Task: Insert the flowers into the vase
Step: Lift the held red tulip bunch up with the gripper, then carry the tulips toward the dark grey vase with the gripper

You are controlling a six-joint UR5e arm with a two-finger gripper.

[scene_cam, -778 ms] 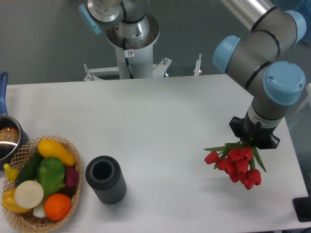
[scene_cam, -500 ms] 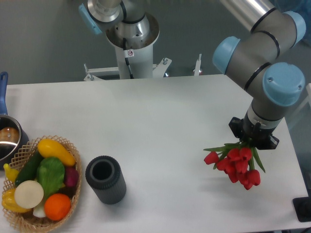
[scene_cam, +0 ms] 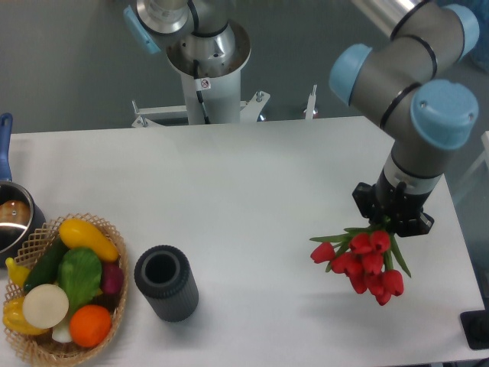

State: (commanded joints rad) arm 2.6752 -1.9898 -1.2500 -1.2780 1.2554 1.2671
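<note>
The flowers (scene_cam: 361,261), a bunch of red tulip buds with green leaves, hang over the right side of the table with their heads pointing toward the camera. My gripper (scene_cam: 390,220) is shut on their stems from above; its fingers are hidden under the wrist. The vase (scene_cam: 166,282), a dark ribbed cylinder with an open round mouth, stands upright at the front left, far to the left of the flowers.
A wicker basket (scene_cam: 116,252) of toy vegetables sits at the front left corner beside the vase. A metal pot with a blue handle (scene_cam: 5,141) is at the left edge. The arm's base (scene_cam: 206,65) stands behind the table.
The gripper and the flowers have shifted a little to the left, toward the table's middle, and the wrist has turned slightly. The vase has not moved.
</note>
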